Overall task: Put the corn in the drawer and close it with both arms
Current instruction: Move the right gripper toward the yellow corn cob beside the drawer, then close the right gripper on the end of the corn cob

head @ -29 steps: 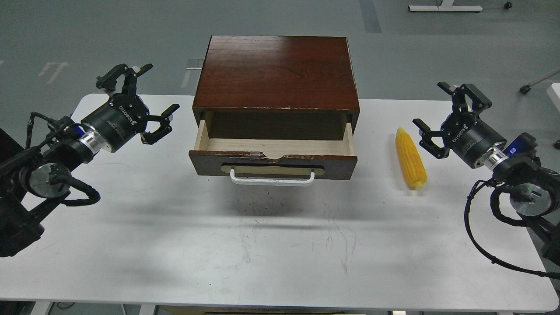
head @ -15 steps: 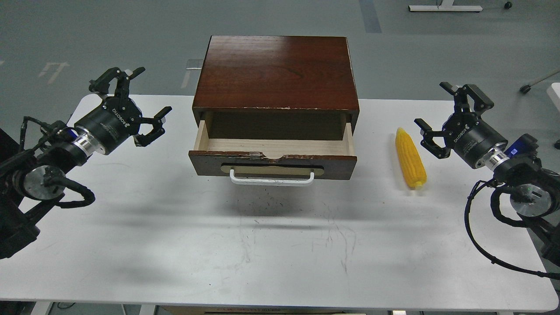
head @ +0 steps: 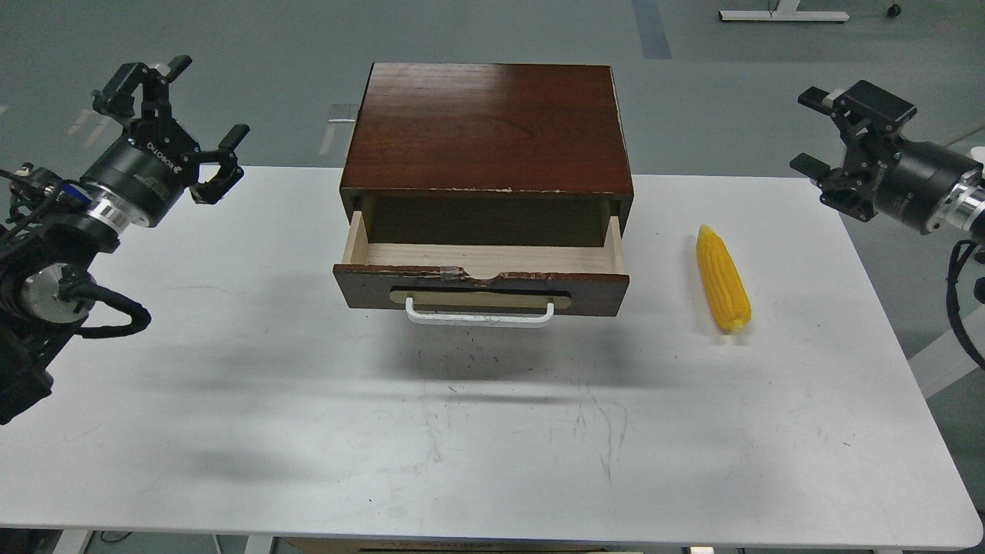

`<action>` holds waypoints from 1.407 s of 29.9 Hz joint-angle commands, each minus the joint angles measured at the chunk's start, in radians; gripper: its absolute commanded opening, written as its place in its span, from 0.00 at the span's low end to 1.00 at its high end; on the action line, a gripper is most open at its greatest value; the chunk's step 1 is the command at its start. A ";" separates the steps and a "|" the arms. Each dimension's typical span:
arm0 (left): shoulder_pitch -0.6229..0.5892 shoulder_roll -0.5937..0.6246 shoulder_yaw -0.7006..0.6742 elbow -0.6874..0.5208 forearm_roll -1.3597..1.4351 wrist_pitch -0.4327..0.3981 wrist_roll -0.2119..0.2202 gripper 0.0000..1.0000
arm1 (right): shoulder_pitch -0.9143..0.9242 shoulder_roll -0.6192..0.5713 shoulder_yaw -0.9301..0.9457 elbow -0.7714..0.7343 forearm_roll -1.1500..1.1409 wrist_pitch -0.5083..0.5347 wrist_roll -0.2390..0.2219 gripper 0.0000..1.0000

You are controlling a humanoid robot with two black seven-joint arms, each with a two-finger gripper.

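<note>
- The left gripper (head: 178, 109) hangs above the table's far left corner, fingers spread wide, nothing between them.
- The right gripper (head: 817, 131) hovers past the table's far right edge, likewise spread and empty.
- The corn (head: 722, 278) lies flat on the white table (head: 492, 431), right of the drawer (head: 483, 271) and well apart from both grippers, its tapered end pointing away.
- The drawer stands pulled out, pale inside showing, white handle facing front.

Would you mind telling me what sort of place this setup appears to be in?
Probably a robotics lab or test space: a plain white table on a grey floor with taped markings, another desk's base behind, and staged props, a wooden drawer and corn.
</note>
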 commanded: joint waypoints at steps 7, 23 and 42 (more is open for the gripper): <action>0.005 -0.018 0.001 -0.066 0.016 0.000 -0.010 0.99 | 0.190 0.008 -0.306 -0.067 -0.340 0.000 0.043 1.00; 0.013 -0.019 0.001 -0.071 0.017 0.000 -0.010 0.99 | 0.285 0.283 -0.698 -0.342 -0.526 -0.067 0.109 0.99; 0.014 -0.019 0.001 -0.071 0.030 0.000 -0.010 0.99 | 0.235 0.372 -0.754 -0.455 -0.523 -0.073 0.109 0.96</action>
